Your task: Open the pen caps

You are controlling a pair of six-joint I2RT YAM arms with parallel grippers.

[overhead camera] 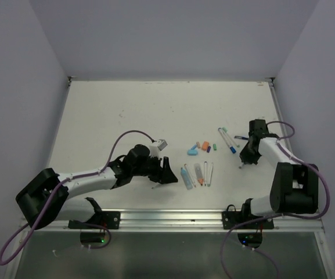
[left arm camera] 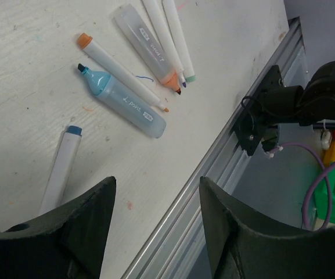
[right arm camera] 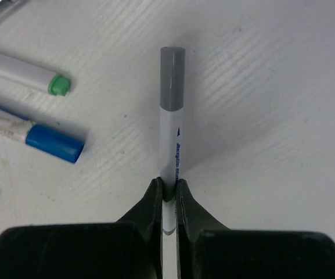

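My right gripper [right arm camera: 168, 189] is shut on the white barrel [right arm camera: 170, 148] of a pen whose grey cap [right arm camera: 172, 78] points away from me, low over the table; in the top view it is at the right [overhead camera: 246, 158]. My left gripper [left arm camera: 155, 197] is open and empty above the table's near edge, left of the pen cluster [overhead camera: 166, 172]. Loose pen caps lie mid-table: light blue [overhead camera: 193, 152], orange [overhead camera: 204, 145], green [overhead camera: 215, 146], dark blue [overhead camera: 208, 150]. Uncapped pens [overhead camera: 199, 174] lie below them, among them a light-blue marker [left arm camera: 123, 100].
Two capped pens, green [right arm camera: 57, 85] and blue [right arm camera: 55, 143], lie left of my right gripper. A white pen with a blue end [left arm camera: 60, 168] lies near my left finger. An aluminium rail [left arm camera: 213, 168] runs along the near edge, with the right arm's base [left arm camera: 289, 104] beyond.
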